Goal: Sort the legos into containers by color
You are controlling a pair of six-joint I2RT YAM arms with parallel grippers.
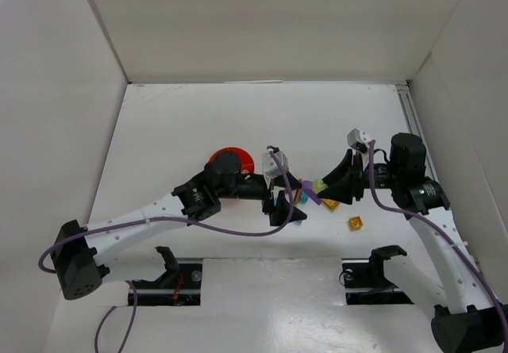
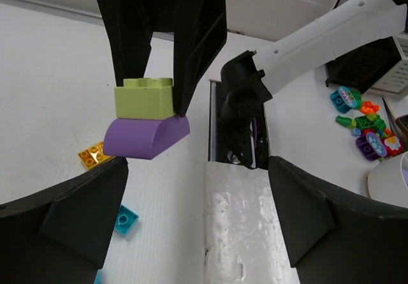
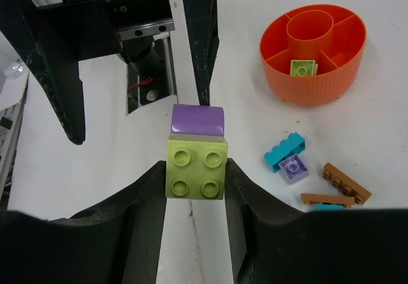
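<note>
A yellow-green lego point(image 3: 196, 166) with a purple curved lego point(image 3: 198, 119) stuck to it is held above the table, my right gripper point(image 3: 194, 169) shut on the yellow-green one. In the left wrist view the same pair point(image 2: 145, 115) hangs from the right fingers point(image 2: 191, 35). My left gripper point(image 2: 197, 169) faces it, open and holding nothing. The orange dish point(image 3: 331, 73) has one yellow-green lego point(image 3: 303, 68) in a wedge. On the table lie teal point(image 3: 285, 151), pale purple point(image 3: 293, 167) and brown legos point(image 3: 346, 183). From above, the dish point(image 1: 242, 156) is half hidden by the left arm.
An orange-yellow lego point(image 1: 355, 222) lies below the right gripper in the top view, another point(image 1: 331, 204) under it. A teal lego point(image 2: 125, 219) and an orange-yellow one point(image 2: 92, 154) lie below the held pair. White walls enclose the table. A pile of coloured bricks point(image 2: 366, 127) sits beyond the table.
</note>
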